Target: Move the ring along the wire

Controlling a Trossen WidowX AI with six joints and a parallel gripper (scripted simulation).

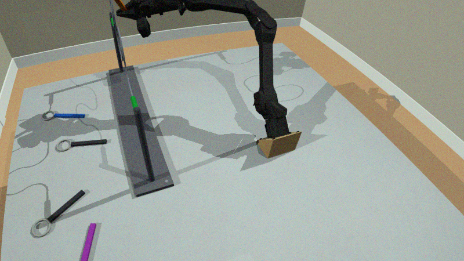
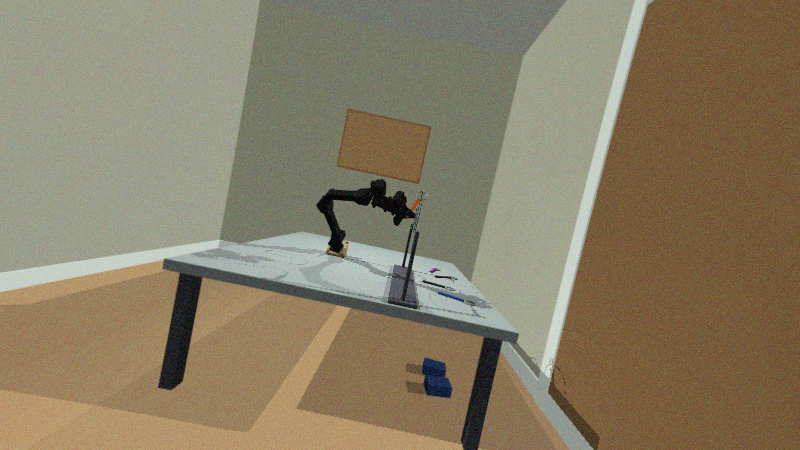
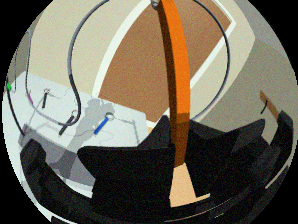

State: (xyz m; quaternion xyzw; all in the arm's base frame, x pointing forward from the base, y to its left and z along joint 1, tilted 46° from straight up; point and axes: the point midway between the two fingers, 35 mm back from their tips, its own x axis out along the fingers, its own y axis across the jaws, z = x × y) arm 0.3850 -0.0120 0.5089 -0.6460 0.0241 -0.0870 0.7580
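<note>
My gripper [image 1: 121,13] [image 2: 413,214] [image 3: 169,119] is shut on the orange handle [image 1: 120,4] [image 2: 415,205] [image 3: 181,75], high above the base. The ring [image 3: 228,55] is above the handle, beyond the top edge in the top view. The thin grey wire [image 3: 26,75] curves to the left and right of the handle in the wrist view; whether it touches the ring cannot be told. One green part [image 1: 134,102] is at the top of the nearer post [image 1: 144,145]; the other green part [image 1: 112,21] is by the farther post [image 1: 117,42]. The ring is away from both green parts.
The posts stand on a dark base board [image 1: 142,129]. On the table lie a blue-handled ring [image 1: 69,115], two black-handled rings [image 1: 89,142] [image 1: 66,206] and a purple bar [image 1: 88,241]. The arm's tan base mount [image 1: 280,145] is to the right of the board.
</note>
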